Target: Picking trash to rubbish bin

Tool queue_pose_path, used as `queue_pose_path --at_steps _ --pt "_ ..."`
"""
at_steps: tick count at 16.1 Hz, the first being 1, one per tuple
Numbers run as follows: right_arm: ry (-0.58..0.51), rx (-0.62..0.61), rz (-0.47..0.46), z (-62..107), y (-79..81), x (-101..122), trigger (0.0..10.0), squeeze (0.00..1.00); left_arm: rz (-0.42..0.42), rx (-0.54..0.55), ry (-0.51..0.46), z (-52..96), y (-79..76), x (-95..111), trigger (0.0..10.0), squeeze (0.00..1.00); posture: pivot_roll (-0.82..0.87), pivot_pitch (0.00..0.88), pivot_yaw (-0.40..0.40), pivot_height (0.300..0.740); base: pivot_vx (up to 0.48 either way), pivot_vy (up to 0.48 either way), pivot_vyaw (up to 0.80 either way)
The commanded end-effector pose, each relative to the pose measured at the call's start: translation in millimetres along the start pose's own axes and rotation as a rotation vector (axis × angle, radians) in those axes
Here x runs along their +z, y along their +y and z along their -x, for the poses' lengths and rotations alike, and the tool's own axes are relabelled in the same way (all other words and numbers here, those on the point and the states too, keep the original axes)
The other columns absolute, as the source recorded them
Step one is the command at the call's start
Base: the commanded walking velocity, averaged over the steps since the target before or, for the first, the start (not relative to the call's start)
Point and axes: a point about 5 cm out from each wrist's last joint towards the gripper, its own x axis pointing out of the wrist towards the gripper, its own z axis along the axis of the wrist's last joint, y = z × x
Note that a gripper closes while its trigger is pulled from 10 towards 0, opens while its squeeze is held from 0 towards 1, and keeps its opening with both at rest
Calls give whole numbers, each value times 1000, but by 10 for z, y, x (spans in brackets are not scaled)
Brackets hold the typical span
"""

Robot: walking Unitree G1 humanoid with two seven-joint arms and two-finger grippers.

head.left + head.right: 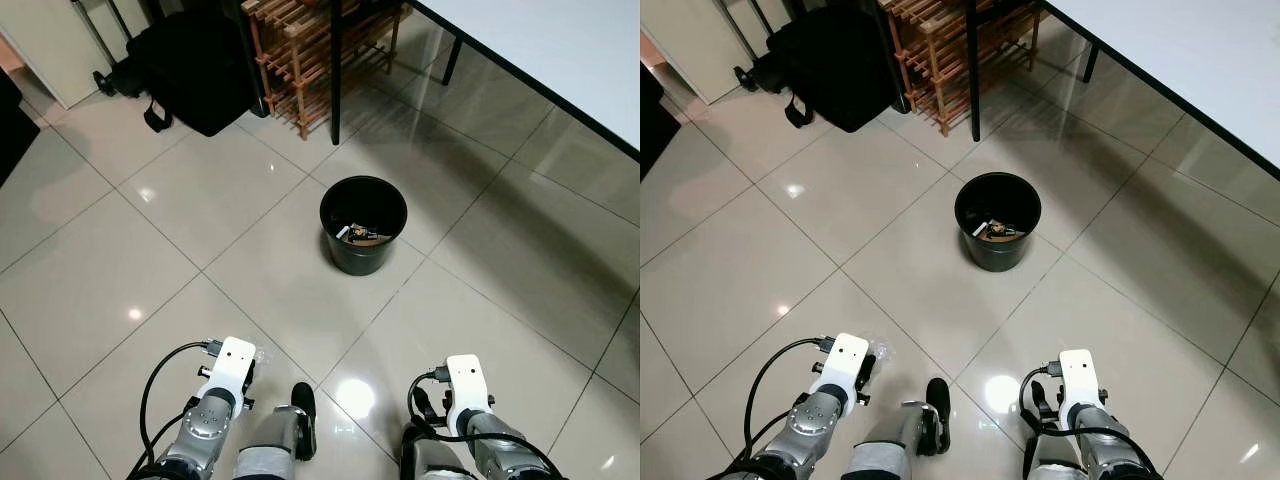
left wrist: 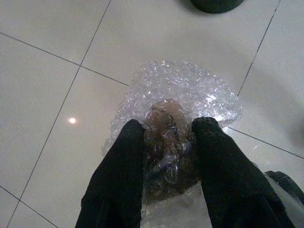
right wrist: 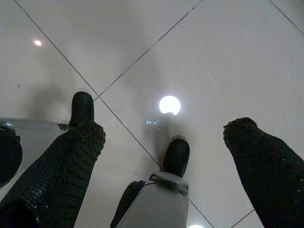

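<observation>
Two black fingers of the left gripper [image 2: 167, 142] pinch crinkly, clear bubble wrap [image 2: 178, 97]; the right gripper [image 3: 164, 137] hangs spread, holding nothing.

Head stereo pair looking steeply down; two wrist cameras well above the floor.

Both eye views look forward and down from the head onto the glossy pale tiled floor [image 1: 120, 230], taking in the round black plastic rubbish bin [image 1: 363, 224] ahead and the two silver arms at the lower edge; the right eye frames the same scene slightly shifted. The left wrist view looks along the left gripper [image 2: 168, 142], very near a crumpled wad of clear bubble wrap [image 2: 180, 95], with the bin's dark base at its far edge. The right wrist view looks along the right gripper [image 3: 164, 137], down at the same tiles and the robot's black foot [image 3: 176, 156].
</observation>
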Motion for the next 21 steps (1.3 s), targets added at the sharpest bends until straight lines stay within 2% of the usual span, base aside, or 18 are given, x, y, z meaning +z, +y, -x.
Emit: queue_pose_path --at_steps 1,11,16,21 --pt "26 12 -4 20 25 -93 10000 0 -8 10 55 51 20 -147 10000 0 55 283 92 740 322 0 0" --pt "12 10 -8 7 19 -43 10000 0 -23 23 62 38 45 -133 10000 0 48 284 90 740 318 0 0" --pt "9 11 -17 4 15 -30 10000 0 -22 29 62 36 56 -130 10000 0 55 294 91 740 278 0 -640" --pt "4 7 -15 1 14 -17 10000 0 -25 34 61 32 74 -122 10000 0 55 297 92 740 327 0 0"
